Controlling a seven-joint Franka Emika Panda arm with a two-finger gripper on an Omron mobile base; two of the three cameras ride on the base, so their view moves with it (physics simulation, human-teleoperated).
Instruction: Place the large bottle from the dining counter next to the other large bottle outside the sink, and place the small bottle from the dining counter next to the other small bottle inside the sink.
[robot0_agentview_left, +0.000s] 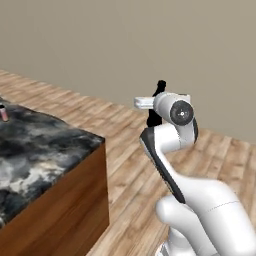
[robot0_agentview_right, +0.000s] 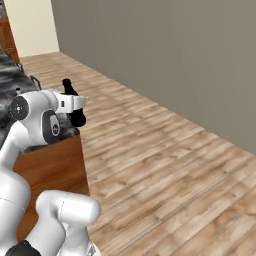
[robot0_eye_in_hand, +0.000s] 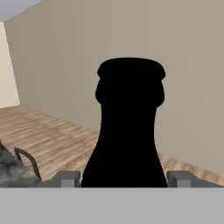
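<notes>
My gripper (robot0_eye_in_hand: 124, 178) is shut on the large bottle (robot0_eye_in_hand: 129, 127), a tall black one whose neck and cap rise straight ahead in the hand view. The bottle (robot0_agentview_left: 160, 88) hangs in the air past the corner of the dining counter (robot0_agentview_left: 45, 145), above the wooden floor. From the right side its black body (robot0_agentview_right: 78, 119) shows below the white hand, with the gripper (robot0_agentview_right: 77, 107) around it. The small bottle (robot0_agentview_left: 4, 113), pinkish with a dark cap, stands on the marbled top at the far left edge. The sink and the two other bottles lie out of view.
The counter's reddish wood base (robot0_agentview_right: 50, 165) stands just beside my arm. A thin dark curved bar (robot0_agentview_right: 35, 81) sits by the counter's far edge. Open wooden floor (robot0_agentview_right: 165, 150) stretches to a plain grey wall (robot0_agentview_right: 175, 55).
</notes>
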